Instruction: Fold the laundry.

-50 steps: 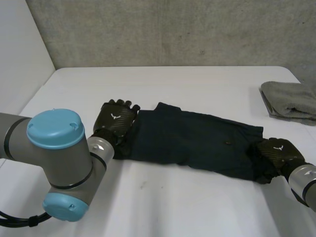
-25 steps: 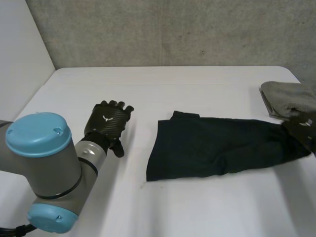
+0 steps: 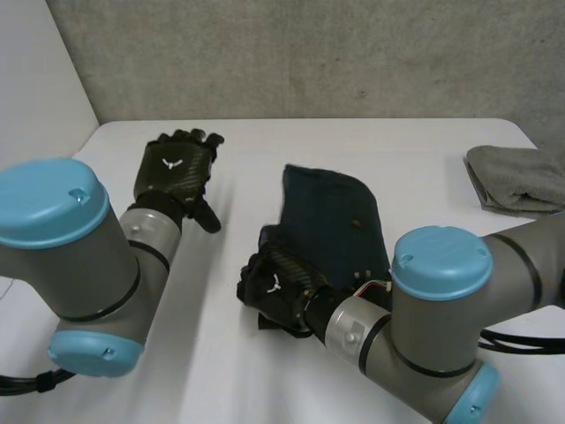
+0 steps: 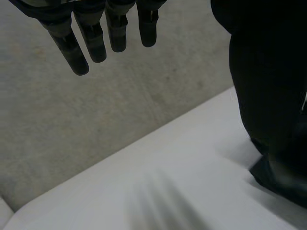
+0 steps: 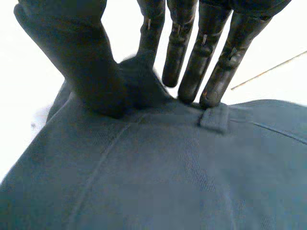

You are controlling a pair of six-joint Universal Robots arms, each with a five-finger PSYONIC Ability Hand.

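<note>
The dark garment (image 3: 334,221) lay mid-frame on the white table (image 3: 397,141), its long axis running up the frame and its lower end pinched between thumb and fingers of the nearer right hand (image 3: 281,287), while the left hand (image 3: 172,168) hung straight-fingered and empty at upper left.

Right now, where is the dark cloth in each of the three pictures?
Head view: the dark cloth lies on the white table, near end pinched by the right hand.
Left wrist view: the dark cloth lies beside the open left hand.
Right wrist view: the dark cloth spreads under the right hand's fingers.
Shared landmark: the white table.
</note>
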